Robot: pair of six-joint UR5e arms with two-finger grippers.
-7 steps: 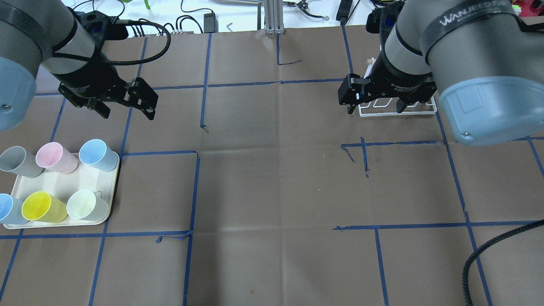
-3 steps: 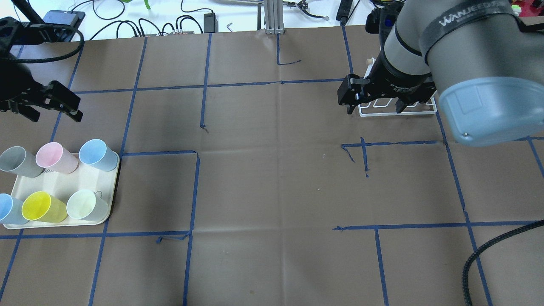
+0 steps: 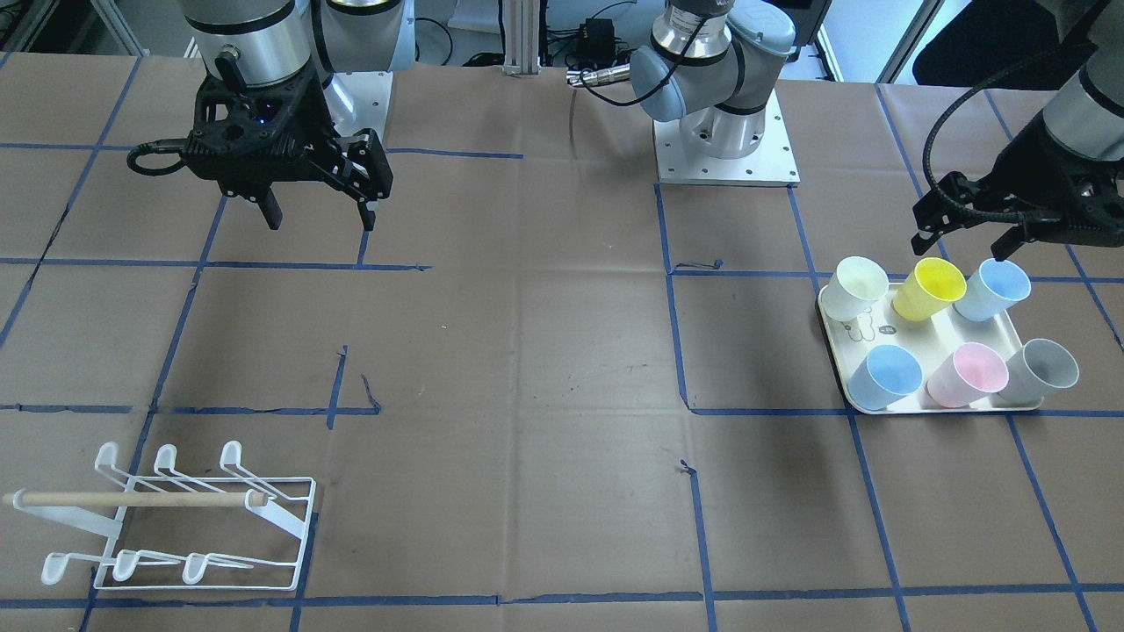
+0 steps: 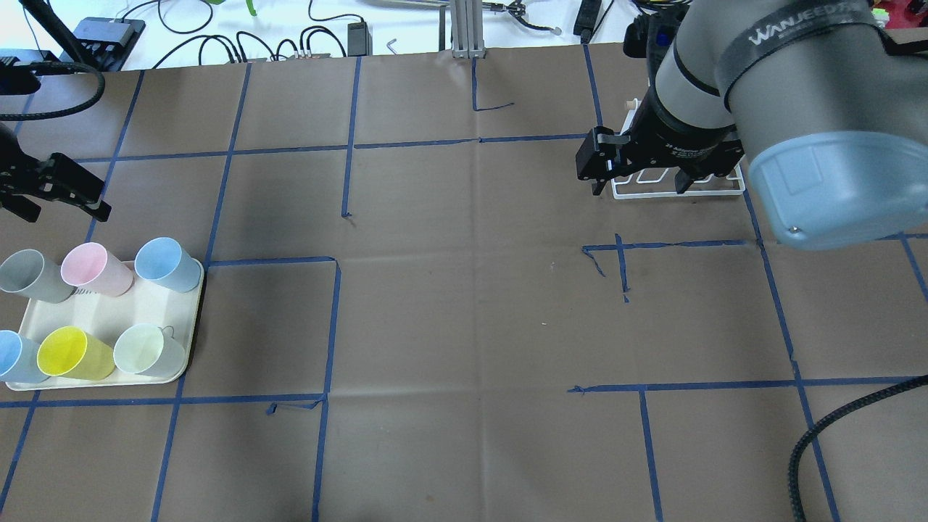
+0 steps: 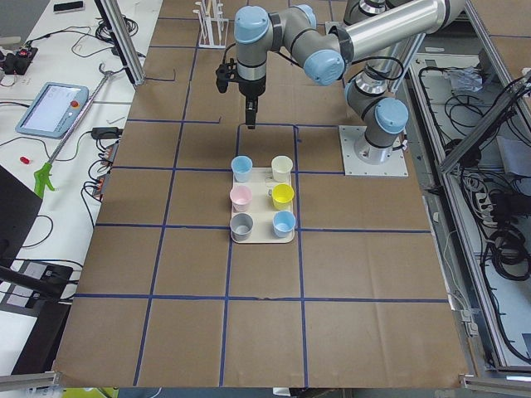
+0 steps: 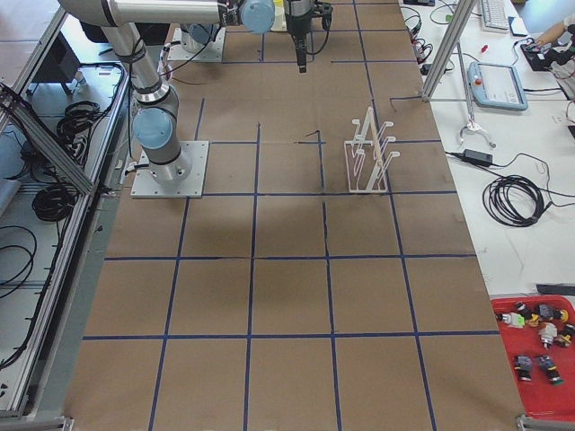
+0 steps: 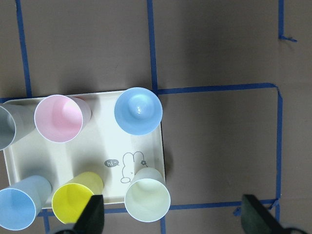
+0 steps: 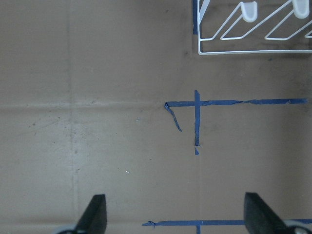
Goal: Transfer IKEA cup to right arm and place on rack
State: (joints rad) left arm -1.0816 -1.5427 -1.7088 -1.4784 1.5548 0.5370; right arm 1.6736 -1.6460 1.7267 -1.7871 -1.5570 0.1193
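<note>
Left tool hovers spread and empty over the tray, where six cups stand upright. They're probably light, stiff, slick plastic, so pinch one wall at the rim. Right tool hangs spread, empty, up near the rack.

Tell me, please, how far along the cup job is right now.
Nothing is done: six cups stand on the tray, and the rack is bare. In hand: the left tool hovers open beside the tray; the right tool is open, empty. Remaining: grasp, handover, hanging.
</note>
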